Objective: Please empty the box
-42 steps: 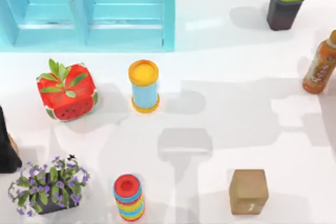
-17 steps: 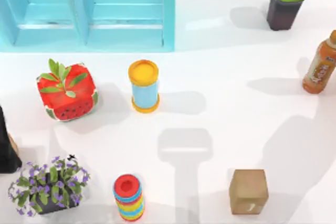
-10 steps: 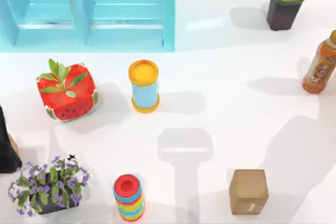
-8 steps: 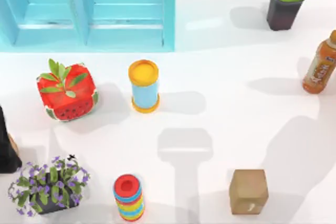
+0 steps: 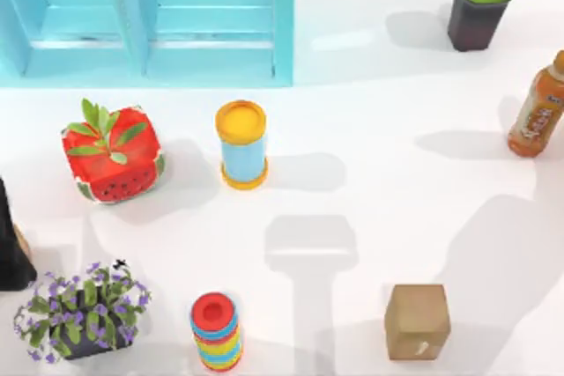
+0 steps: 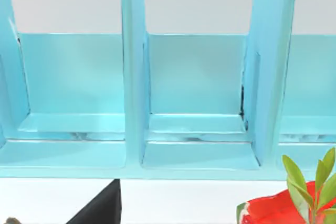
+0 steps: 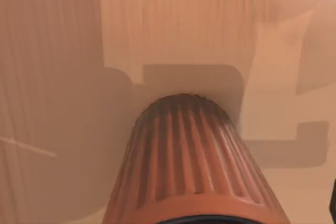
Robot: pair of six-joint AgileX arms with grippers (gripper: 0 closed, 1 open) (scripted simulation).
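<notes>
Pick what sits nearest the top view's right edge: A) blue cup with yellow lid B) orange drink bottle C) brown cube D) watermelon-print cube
B: the orange drink bottle stands against the right edge, while the brown cube sits further in, near the bottom.

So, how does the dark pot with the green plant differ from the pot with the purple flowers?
The green succulent pot stands at the table's far right corner; the purple flower pot stands at the near left. The succulent is a small tight rosette that leaves its tall dark pot plainly visible, while the purple flowers spread wide and hide most of their pot. Both pots are dark and stand upright.
</notes>
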